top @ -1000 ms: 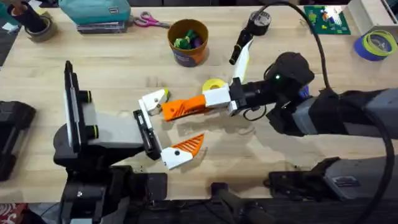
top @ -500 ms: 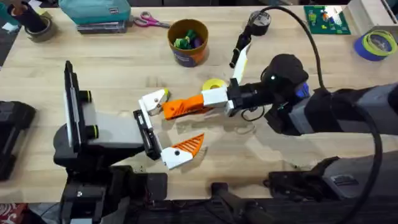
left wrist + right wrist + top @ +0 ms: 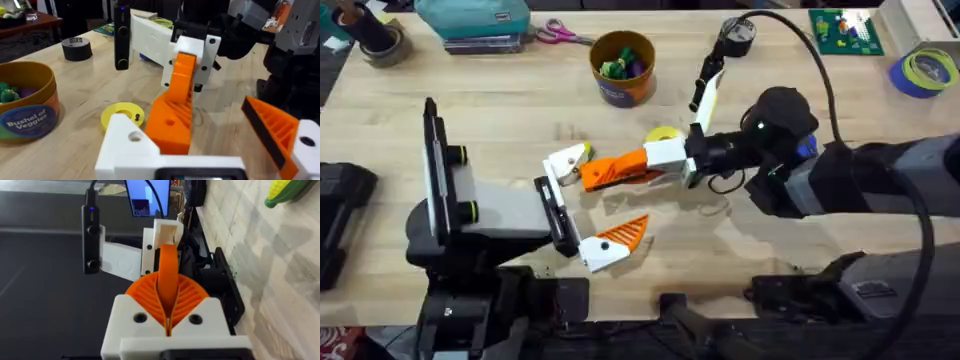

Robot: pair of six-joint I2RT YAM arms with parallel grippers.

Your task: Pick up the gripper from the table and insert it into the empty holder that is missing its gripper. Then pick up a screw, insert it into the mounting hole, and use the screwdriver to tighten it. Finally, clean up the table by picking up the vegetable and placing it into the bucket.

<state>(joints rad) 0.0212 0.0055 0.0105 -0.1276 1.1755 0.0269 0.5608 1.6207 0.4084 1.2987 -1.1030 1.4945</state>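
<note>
Light wood-grain worktop (image 3: 470,110), cluttered along the far edge: scissors (image 3: 560,35), a black tape roll (image 3: 737,36), a blue-and-yellow tape roll (image 3: 925,72), a green circuit board (image 3: 844,30). One bucket (image 3: 622,66) stands far centre with green and purple toys inside. One flat yellow disc (image 3: 665,135) lies just behind the right arm's fingers. One vegetable (image 3: 582,153), partly hidden behind the empty holder (image 3: 563,163). Blue screwdriver (image 3: 807,147) mostly hidden behind the right arm.

Right gripper (image 3: 620,172): pads pressed together on the loose orange gripper (image 3: 174,107), whose end touches the holder. Left gripper (image 3: 588,208): jaws wide apart, grasping nothing; two white mounts, one bearing an orange tip (image 3: 625,233).
</note>
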